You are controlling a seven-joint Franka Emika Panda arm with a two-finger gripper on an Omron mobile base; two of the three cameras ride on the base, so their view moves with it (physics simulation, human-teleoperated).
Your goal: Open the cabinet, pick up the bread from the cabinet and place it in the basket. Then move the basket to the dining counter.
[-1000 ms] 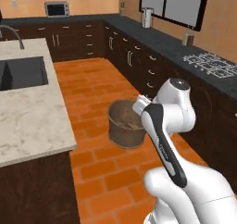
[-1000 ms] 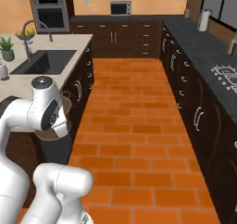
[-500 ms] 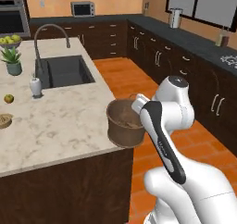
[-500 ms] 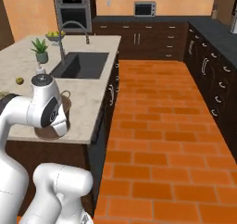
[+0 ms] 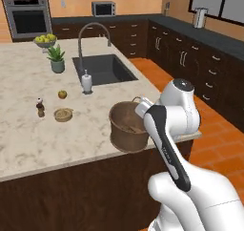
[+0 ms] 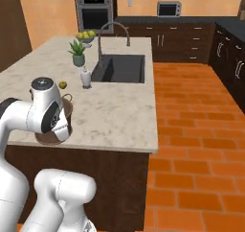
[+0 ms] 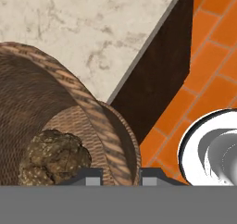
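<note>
Nearest the base, the white arm folded back on itself, and its end effector (image 7: 120,176) was pinched narrow on the thin rim of the basket (image 5: 125,126), one dark fingertip showing on each side of the woven wall in the hand view. The basket hung at the near edge of the dining counter, called here the table (image 5: 28,139); whether its base rested on the pale stone or was carried just above it could not be told. Inside the basket lay the bread (image 7: 53,158), a dark, rough lump against the weave.

Just beyond the basket on the table stood small items: a flat round tan object (image 5: 63,114), a little dark bottle (image 5: 40,107), and a small yellow-green fruit (image 5: 62,94). Farther on were a white dispenser (image 5: 86,82), the dark sink basin (image 5: 102,68) with its arched faucet (image 5: 93,36), a potted plant (image 5: 56,59), and a bowl of yellow-green fruit (image 5: 45,40). At the far wall were an oven (image 5: 28,17) and a microwave (image 5: 105,8).

As a judgement of progress, the bread step appeared complete, since the loaf sat in the basket, and the transfer was in its final stage. Remaining were to settle the basket fully on the table, away from the edge, and to release it.
</note>
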